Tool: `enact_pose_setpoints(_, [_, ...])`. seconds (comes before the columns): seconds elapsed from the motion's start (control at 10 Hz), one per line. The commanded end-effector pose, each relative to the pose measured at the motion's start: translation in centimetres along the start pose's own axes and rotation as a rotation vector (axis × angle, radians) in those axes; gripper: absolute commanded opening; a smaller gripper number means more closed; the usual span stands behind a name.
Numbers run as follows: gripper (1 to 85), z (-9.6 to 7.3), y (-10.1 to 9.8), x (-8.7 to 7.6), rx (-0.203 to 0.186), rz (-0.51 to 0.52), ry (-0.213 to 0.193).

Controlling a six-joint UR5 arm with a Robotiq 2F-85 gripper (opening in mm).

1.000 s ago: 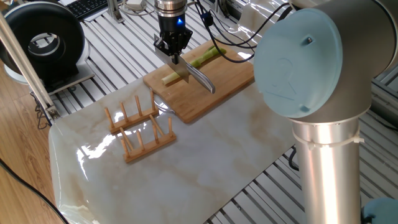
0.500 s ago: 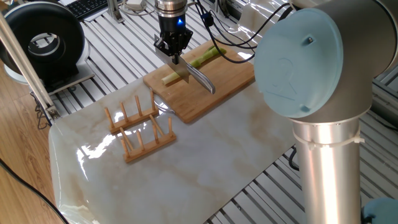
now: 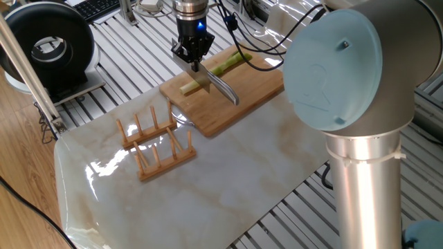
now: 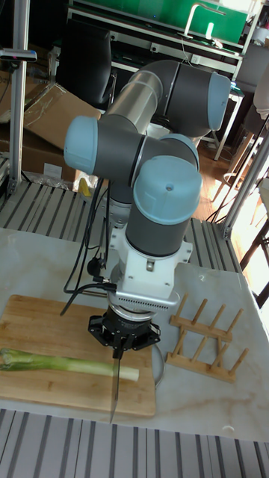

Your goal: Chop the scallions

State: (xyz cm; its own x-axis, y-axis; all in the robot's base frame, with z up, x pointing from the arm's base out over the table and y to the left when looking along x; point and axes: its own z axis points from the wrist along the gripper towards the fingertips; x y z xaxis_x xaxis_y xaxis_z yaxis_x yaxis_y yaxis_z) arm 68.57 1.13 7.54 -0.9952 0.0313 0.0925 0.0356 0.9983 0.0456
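fixed view: i see the gripper (image 3: 196, 61) at 12 o'clock, pointing down over the cutting board (image 3: 239, 97).
claw: narrow, clamped on the knife (image 3: 220, 86), whose handle points toward 4 o'clock across the board.
scallions (image 3: 211, 72): one long stalk lying on the board, whitish end toward 8 o'clock, green end toward 2 o'clock; the blade crosses it near the pale end.
tall fixed view: i see the stalk (image 4: 67, 364) lying along the board (image 4: 45, 317), with the blade (image 4: 116, 392) standing on edge across its whitish end.
writing: none i can read.
around: wooden rack (image 3: 155, 144) at 8 o'clock of the board, on the marble sheet (image 3: 208, 187); black round device (image 3: 52, 48) at 10 o'clock.
in the way: the arm's big grey joint (image 3: 346, 69) fills the 3 o'clock side.
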Motion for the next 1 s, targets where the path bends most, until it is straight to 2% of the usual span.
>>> enact_pose_setpoints(0.0, [1.0,0.28,0.16,-0.25,-0.015,0.003,-0.008])
enact_pose_setpoints(0.5, [1.0,0.42,0.39,-0.25,-0.031,0.008,-0.007])
enact_pose_setpoints(0.9, [1.0,0.82,-0.15,-0.01,-0.041,-0.001,-0.008])
